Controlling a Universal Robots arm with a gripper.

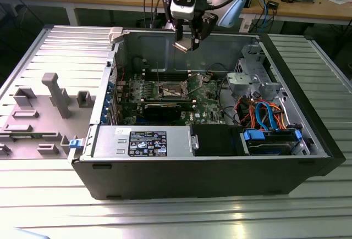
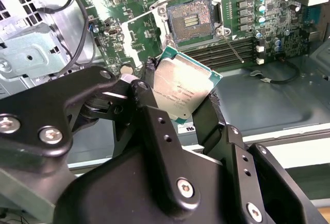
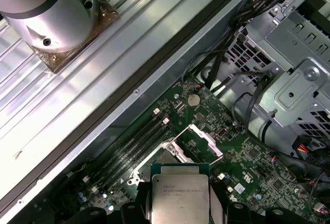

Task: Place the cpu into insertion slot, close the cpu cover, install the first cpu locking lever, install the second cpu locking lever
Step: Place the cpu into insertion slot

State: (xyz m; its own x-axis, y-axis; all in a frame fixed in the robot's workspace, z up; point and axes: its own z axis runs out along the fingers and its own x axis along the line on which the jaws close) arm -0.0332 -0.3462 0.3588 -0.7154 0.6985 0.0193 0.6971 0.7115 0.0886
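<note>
One flat square cpu [image 2: 181, 92], its dull silver-grey lid edged in green, is clamped by two opposite edges between the two black fingers [image 2: 153, 112] of the gripper [image 2: 180, 87] (closed only to the chip's width). It is held tilted in the air above the green board, well apart from the single insertion slot [image 2: 190, 20], whose dark pin field lies uncovered inside a silver rim. The cpu cover [image 3: 206, 139], a thin windowed metal frame, is raised open just beside the slot. In the exterior view the chip is seen high over the far wall of the open computer case [image 1: 220, 167], with free room around it.
</note>
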